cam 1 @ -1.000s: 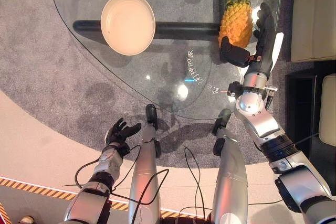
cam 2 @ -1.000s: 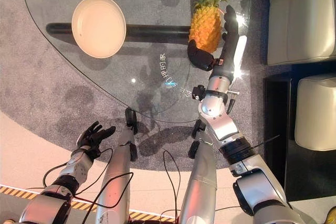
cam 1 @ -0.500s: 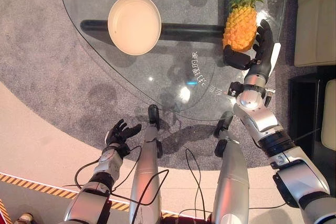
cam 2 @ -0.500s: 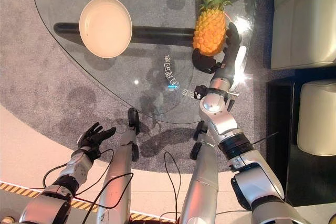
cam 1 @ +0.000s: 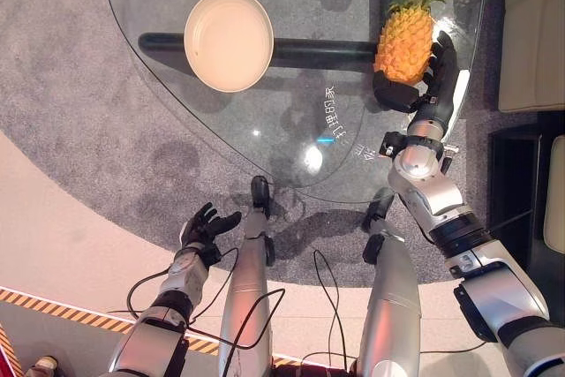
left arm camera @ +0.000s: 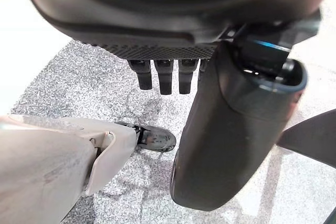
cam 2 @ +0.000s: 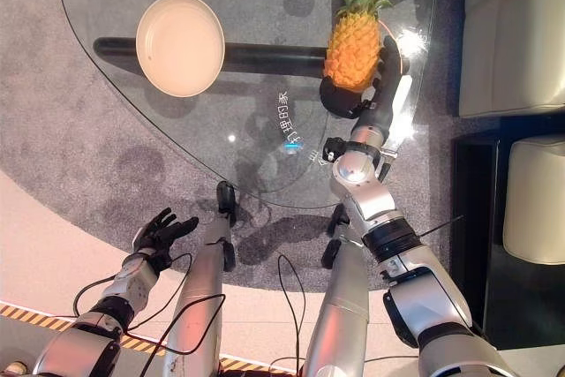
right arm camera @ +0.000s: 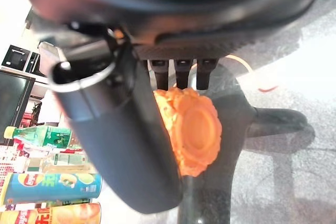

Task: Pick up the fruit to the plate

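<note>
An orange pineapple (cam 1: 404,41) with a green crown lies on its side at the right end of the glass table (cam 1: 291,121). My right hand (cam 1: 437,86) is open around its lower part, thumb under the near left side and fingers spread along the right side. The right wrist view shows the pineapple's base (right arm camera: 191,129) between that thumb and the fingers. A cream round plate (cam 1: 229,39) lies at the table's left end, with nothing on it. My left hand (cam 1: 205,225) hangs open, low over the carpet, off the table; its fingers (left arm camera: 160,74) are straight.
The glass table rests on a dark bar base above a grey carpet. Cream seats (cam 1: 530,33) and a black low unit (cam 1: 512,174) stand close to the right of the table. Striped tape (cam 1: 53,302) marks the floor at lower left.
My right hand, already at the pineapple a second ago, has come down a little, its thumb and fingers still open round the fruit. The camera shifted slightly. The left hand stays idle.
</note>
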Robot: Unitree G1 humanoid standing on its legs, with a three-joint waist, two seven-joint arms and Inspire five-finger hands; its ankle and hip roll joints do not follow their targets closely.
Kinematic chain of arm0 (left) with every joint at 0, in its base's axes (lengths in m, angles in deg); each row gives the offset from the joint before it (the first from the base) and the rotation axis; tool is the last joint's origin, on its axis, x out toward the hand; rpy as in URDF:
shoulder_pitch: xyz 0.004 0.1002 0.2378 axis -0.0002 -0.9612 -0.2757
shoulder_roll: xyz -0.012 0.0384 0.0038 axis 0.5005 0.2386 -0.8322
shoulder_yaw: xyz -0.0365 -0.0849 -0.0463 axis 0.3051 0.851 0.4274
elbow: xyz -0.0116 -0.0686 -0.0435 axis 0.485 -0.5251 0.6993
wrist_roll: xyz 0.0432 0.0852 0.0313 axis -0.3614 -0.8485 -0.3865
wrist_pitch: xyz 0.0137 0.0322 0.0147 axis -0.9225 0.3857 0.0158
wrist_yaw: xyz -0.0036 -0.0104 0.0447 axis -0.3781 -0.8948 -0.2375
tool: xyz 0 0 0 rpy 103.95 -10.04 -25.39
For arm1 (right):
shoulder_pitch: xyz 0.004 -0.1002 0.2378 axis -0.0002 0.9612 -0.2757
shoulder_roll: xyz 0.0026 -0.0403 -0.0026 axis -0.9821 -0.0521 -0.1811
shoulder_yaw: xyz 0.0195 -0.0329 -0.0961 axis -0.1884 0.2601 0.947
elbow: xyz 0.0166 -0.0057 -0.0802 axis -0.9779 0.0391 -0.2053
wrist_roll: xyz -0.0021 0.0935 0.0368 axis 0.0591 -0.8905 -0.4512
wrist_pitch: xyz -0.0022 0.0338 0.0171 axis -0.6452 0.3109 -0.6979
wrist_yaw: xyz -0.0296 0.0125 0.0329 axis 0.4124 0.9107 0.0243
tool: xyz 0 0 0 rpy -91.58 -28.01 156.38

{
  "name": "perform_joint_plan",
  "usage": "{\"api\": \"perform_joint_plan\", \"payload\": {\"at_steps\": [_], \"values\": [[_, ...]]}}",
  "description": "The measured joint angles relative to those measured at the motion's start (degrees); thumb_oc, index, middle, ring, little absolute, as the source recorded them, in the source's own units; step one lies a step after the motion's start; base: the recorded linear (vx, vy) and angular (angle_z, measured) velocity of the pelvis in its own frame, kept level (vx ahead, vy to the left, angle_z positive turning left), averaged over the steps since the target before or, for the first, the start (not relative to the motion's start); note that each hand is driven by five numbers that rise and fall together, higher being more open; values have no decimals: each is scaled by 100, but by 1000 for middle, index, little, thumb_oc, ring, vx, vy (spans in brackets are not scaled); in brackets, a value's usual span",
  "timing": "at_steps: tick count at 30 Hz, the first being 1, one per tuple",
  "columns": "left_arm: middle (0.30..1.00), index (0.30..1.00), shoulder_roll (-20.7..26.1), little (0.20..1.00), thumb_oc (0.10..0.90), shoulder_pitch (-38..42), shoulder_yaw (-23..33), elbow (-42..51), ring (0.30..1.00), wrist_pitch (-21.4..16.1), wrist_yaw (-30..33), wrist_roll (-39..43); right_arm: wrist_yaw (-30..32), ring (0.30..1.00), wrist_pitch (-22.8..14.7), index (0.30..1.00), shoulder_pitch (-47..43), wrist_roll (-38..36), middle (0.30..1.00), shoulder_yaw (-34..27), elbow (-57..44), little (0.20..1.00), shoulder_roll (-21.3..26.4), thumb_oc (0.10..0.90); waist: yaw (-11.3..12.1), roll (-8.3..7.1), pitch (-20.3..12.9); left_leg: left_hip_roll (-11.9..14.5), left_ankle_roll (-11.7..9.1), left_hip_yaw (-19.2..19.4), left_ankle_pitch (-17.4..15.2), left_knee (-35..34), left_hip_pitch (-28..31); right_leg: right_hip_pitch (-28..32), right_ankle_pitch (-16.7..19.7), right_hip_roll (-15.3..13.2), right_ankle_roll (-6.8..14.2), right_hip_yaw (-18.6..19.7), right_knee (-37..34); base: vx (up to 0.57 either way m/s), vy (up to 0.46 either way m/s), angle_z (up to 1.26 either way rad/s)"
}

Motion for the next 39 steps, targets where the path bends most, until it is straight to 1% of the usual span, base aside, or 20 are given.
{"api": "perform_joint_plan", "payload": {"at_steps": [12,13,14,15,25,28,39], "values": [[900,900,-15,900,800,-14,-35,11,900,15,-2,0,0,900,120,900,-29,-225,900,13,8,900,-9,800,20,7,-1,3,-9,-6,13,-10,65,29,-40,-3,-11,10,71,9,0,0],[900,900,-15,900,800,-14,-34,11,900,16,-2,0,-1,865,144,865,-34,-225,865,13,8,859,-9,759,21,7,-1,3,-9,-6,13,-10,71,33,-40,-3,-11,10,72,0,0,0],[900,900,-15,900,800,-14,-35,11,900,20,-2,0,-2,825,206,825,-51,-227,825,13,9,812,-8,712,21,8,-1,3,-9,-6,13,-10,76,39,-40,-3,-11,10,72,0,0,0],[900,900,-15,900,800,-14,-36,12,900,22,-2,0,-3,300,257,300,-75,-233,300,12,20,200,-3,100,21,8,-1,3,-9,-7,13,-10,80,42,-40,-3,-11,10,72,0,0,0],[900,900,-15,900,800,-14,-103,7,900,31,-9,0,-128,300,236,300,-322,-676,300,25,317,200,49,100,17,8,-1,9,-9,-15,13,-12,90,56,-33,1,-20,2,71,0,0,0],[900,900,-15,900,800,-14,-185,7,900,31,-13,2,-140,300,218,300,-357,-676,300,43,408,200,47,100,23,9,-1,9,-9,-15,13,-17,112,76,-28,1,-21,2,67,0,0,0],[900,900,-14,900,800,-29,-157,93,900,-2,-10,112,-210,300,229,300,-395,-653,300,49,503,200,62,100,27,28,-5,9,-6,-13,63,-114,197,122,-30,4,-23,-12,32,-6,1,0]]}}
